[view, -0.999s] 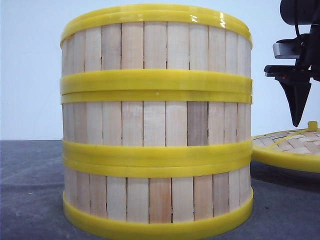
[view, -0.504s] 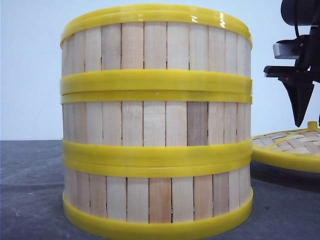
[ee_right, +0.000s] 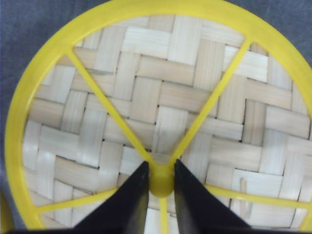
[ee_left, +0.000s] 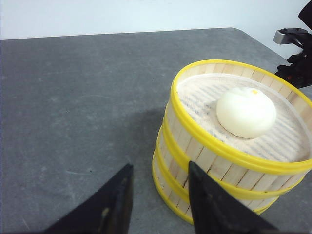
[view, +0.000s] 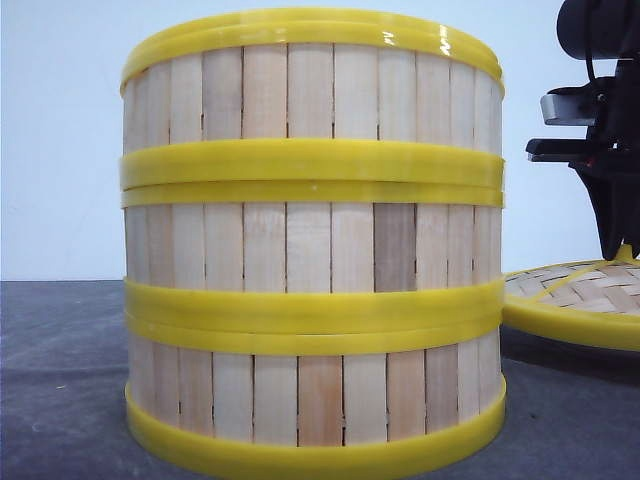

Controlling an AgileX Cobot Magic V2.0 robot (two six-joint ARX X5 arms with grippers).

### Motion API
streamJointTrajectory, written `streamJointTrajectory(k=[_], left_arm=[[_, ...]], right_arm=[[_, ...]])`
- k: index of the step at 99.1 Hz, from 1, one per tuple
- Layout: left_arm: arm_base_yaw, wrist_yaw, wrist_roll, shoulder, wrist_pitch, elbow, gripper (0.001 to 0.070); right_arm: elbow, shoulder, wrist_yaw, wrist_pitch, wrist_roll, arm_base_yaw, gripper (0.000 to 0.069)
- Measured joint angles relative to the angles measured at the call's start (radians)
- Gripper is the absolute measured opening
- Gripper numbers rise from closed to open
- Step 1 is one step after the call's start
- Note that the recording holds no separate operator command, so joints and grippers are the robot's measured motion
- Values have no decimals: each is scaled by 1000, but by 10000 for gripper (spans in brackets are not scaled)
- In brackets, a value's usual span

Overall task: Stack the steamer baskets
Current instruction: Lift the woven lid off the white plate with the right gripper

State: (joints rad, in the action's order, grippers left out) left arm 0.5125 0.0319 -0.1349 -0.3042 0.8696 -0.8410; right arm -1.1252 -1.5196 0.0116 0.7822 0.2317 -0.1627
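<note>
So the three steamer baskets are stacked on the gray surface, with a white bun in the top one. Left end effector sits beside the stack, fingers apart, holding nothing. Right end effector is pinched around the woven lid's knob, next to the stack.

the right gripper points straight down, its two dark fingers set close together on either side of a small yellow knob, touching or nearly touching it. in the front view the right arm hangs at the right edge, wrist above, fingers vertical. the left gripper hangs low, fingers parted with nothing between them, tilted forward and down.
</note>
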Motion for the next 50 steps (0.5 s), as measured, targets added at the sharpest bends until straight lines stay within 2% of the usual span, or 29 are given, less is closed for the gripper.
streamJointTrajectory(k=[26,50], left_arm=[[0,0,10,0,0,0,201],[0,0,11,0,-14,0,201]], right_arm=[[-8,0,3,14,-3,0,57],[-112,8,2,122,-42,0,57]])
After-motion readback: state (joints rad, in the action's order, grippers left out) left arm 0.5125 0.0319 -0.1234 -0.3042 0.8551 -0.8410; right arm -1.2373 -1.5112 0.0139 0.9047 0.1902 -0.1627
